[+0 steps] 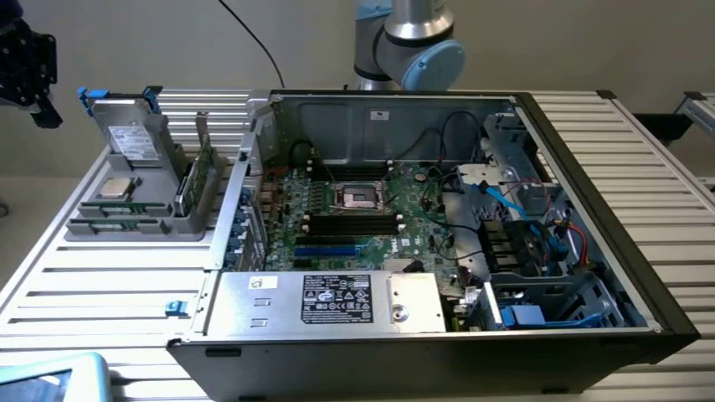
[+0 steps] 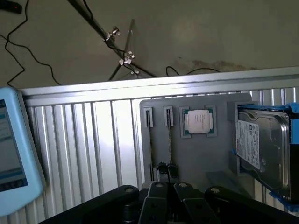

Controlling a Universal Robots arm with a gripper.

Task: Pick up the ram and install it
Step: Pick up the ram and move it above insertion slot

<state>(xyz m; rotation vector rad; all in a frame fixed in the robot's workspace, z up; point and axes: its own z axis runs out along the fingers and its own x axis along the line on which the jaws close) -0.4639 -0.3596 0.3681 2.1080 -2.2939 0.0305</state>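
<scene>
Overhead, the gripper hung above the grey holder tray, its fingers pressed together and clamped on nothing. The ram stood on edge in a slot of that tray, near the silver processor chip. A hard drive leaned at the tray's end. The tray sat on the slatted table, at the exterior view's left of the open computer case.

Slatted metal table carries open computer case, grey parts holder, light-blue device at edge.
</scene>
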